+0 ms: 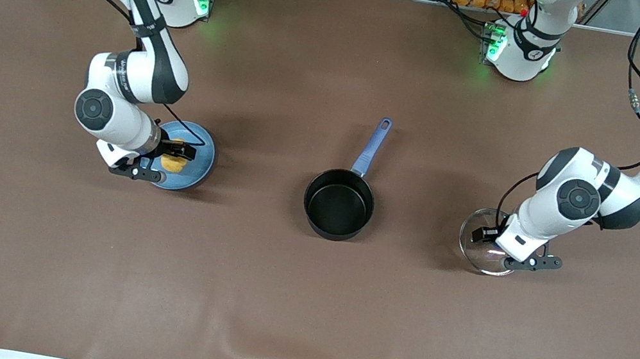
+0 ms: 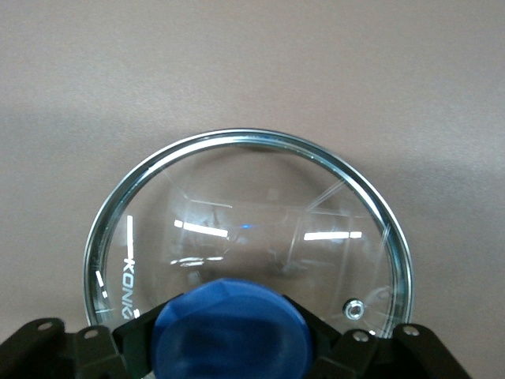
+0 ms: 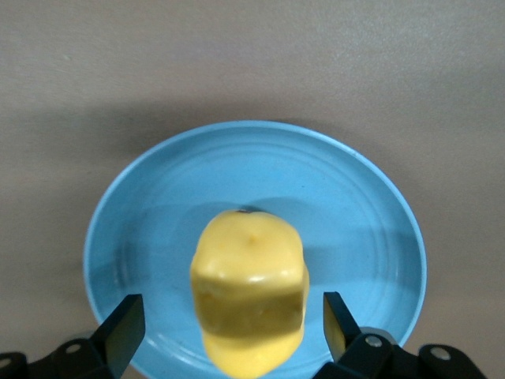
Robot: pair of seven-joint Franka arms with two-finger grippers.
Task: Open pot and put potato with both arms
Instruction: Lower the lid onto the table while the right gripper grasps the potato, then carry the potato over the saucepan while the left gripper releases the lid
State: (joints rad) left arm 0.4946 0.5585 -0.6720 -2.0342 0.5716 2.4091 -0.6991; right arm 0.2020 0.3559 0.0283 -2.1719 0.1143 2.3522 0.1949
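Pot (image 1: 338, 204) sits uncovered mid-table, black bowl facing up, blue handle (image 1: 372, 146) pointing toward the robots' bases. Bare brown table (image 1: 299, 306) all round it; nothing near its rim. Wide clear strips between pot and each arm's work spot, and a big bare area on the front camera's side of everything.

Left gripper (image 1: 491, 235) is low at the left arm's end of the table, clenched on the lid's blue knob (image 2: 230, 332). Glass lid (image 2: 248, 245) hangs level under it, metal rim partly visible in the left wrist view, bare table around the rim. Can't tell whether the lid touches the table or sits just above it. Lid is well apart from the pot.

Right gripper (image 1: 174, 150) is low over the light-blue plate (image 1: 204, 150) at the right arm's end of the table, fingers spread wide. Potato (image 3: 248, 290) lies on the plate, roughly centred, directly between the two fingers (image 3: 122, 332). Visible gaps on both sides, so no contact with either finger; the left gap looks wider in the right wrist view. Potato's long axis runs away from the wrist, across the finger line. Plate rim shows beyond the potato and to both sides of it in the right wrist view, so there's margin to the edge on those sides. Plate is well apart from the pot, with bare table between.
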